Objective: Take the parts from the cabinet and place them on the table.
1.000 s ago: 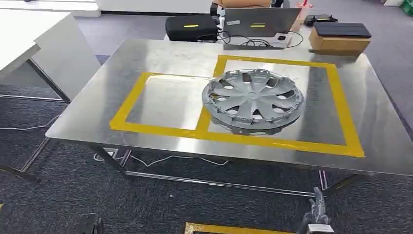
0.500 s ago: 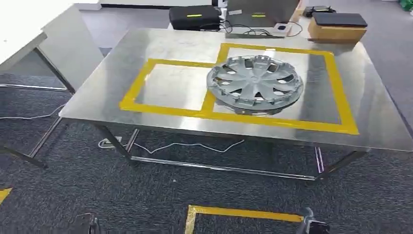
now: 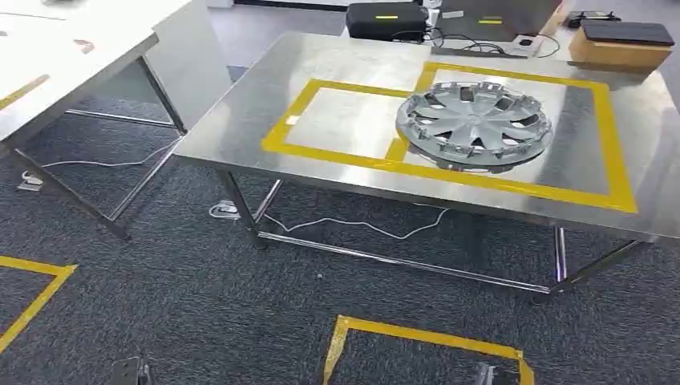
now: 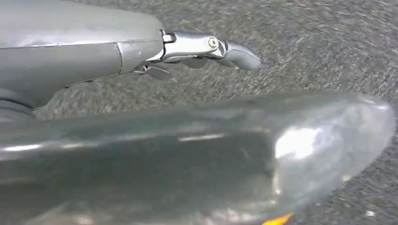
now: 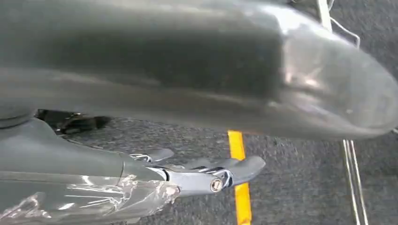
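Observation:
A silver hubcap (image 3: pixel 475 125) lies flat on the steel table (image 3: pixel 240 136), across the yellow tape line between the two marked rectangles (image 3: pixel 401 148). My left hand (image 4: pixel 178 47) hangs over dark carpet, its fingers stretched out and apart from the thumb, with nothing in it. My right hand (image 5: pixel 187 180) also hangs low over the carpet, fingers straight and empty, beside a yellow floor line (image 5: pixel 239 187). Both hands are well below and in front of the table.
A white table (image 3: pixel 64 56) stands at the left. At the steel table's far edge are a black case (image 3: pixel 385 20), a laptop (image 3: pixel 489 16) and a cardboard box (image 3: pixel 617 50). Cables (image 3: pixel 353 224) trail under the table. Yellow tape marks (image 3: pixel 425 337) lie on the carpet.
The whole picture has shifted: the camera has turned left and drawn back, so the table now sits higher and further right. The hubcap keeps its place on the table.

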